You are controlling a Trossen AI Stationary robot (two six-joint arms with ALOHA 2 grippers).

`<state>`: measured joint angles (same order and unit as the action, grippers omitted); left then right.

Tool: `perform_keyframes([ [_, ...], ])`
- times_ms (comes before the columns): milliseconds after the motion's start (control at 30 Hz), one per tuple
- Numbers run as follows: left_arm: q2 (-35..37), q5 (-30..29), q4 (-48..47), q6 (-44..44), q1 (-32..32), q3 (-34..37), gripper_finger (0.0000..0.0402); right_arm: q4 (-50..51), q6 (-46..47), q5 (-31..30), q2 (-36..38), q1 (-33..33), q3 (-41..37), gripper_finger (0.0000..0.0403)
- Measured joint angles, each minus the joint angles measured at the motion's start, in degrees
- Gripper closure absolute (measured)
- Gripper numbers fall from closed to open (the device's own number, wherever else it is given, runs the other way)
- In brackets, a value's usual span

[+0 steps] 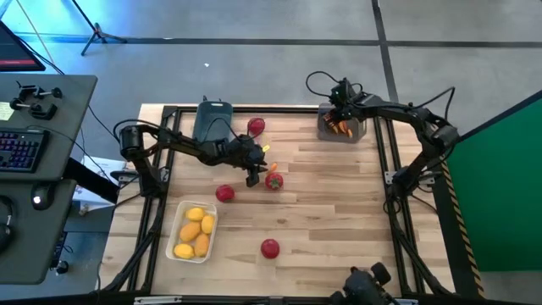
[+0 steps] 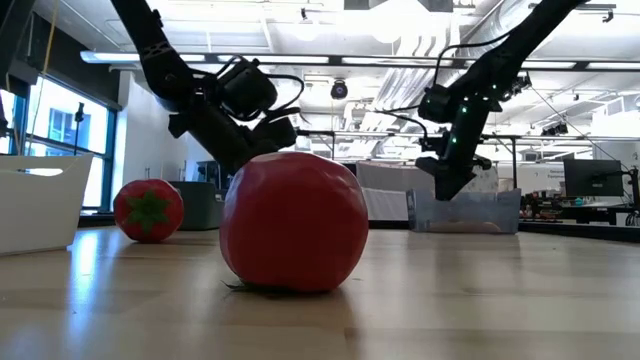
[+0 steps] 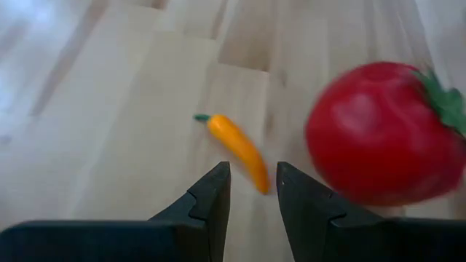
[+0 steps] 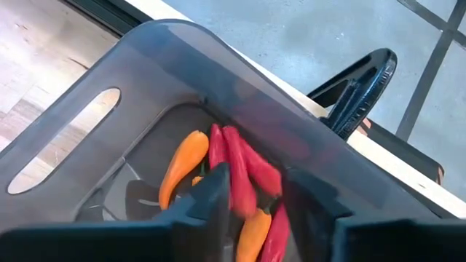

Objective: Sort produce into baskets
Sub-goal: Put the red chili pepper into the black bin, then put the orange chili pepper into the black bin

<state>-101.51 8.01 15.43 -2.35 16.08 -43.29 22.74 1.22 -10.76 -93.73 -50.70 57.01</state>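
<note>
Hovering, left gripper: low over the wood table mid-area, fingers a narrow gap apart, nothing between them.
Orange pepper: lies flat on the table just ahead of the left fingertips, apart from them.
Tomato by left gripper: just beside the orange pepper, green top turned away from it.
Right gripper: over the smoky grey bin at the table's far right corner, fingers parted with a red pepper showing between them; cannot tell if they pinch it.
Grey bin contents: red and orange peppers piled together.
White tray: near left side, holds yellow lemons.
Dark bin: far edge, beside a tomato.
Loose tomatoes: one left of centre, one near the front edge.
</note>
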Motion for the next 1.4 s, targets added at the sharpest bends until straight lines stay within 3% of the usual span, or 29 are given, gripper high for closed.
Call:
perform_keyframes([
  [167,-0.3,-1.1,0.2,0.2,-2.2,0.0,0.0288,0.0,-0.1,0.0,0.0,0.0,0.0,0.0212],
  [333,-1.2,-7.0,0.8,0.6,-3.1,0.1,0.0287,-0.1,-0.2,0.0,0.0,0.1,0.0,0.018],
  [600,-1.4,-7.3,1.7,0.8,-3.0,0.1,0.0287,-2.0,-0.2,0.0,0.1,0.2,0.0,0.0176],
  [1000,-7.3,-7.1,8.9,2.1,-2.6,0.3,0.0289,-3.8,-1.3,0.2,0.1,0.2,0.0,0.0176],
  [1100,-7.3,-7.2,8.9,2.0,-2.6,0.3,0.031,-3.8,-1.3,0.3,0.1,0.2,0.0,0.0176],
  [1300,-7.1,-6.6,9.0,-1.2,-1.5,0.3,0.0391,-3.8,-1.7,-0.1,1.6,0.5,0.0,0.018],
  [1400,-6.2,-5.6,8.1,-2.5,0.4,0.4,0.0393,-3.8,-2.3,-0.4,4.6,1.4,0.0,0.0197],
])
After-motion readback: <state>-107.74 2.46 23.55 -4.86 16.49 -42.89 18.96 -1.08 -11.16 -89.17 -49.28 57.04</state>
